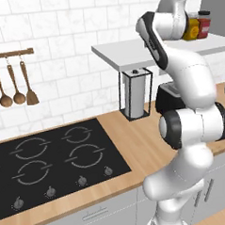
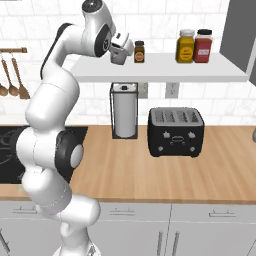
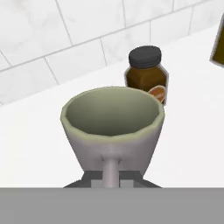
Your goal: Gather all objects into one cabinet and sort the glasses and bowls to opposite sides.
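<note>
Gripper (image 2: pixel 120 56) clenched on the thin handle of the grey mug (image 3: pixel 112 127), held over the white shelf (image 2: pixel 160 70). Mug: faceted, tapered, matte, hollow pale-green inside. Just beyond it, a squat brown glass jar (image 3: pixel 146 74) with a black lid.

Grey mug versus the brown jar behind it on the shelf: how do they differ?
The dull grey handled mug is open-topped and empty; the small brown glass jar is capped with a black lid. The mug is wider and tapered, the jar narrower and labelled. Both are upright over the white shelf.
</note>
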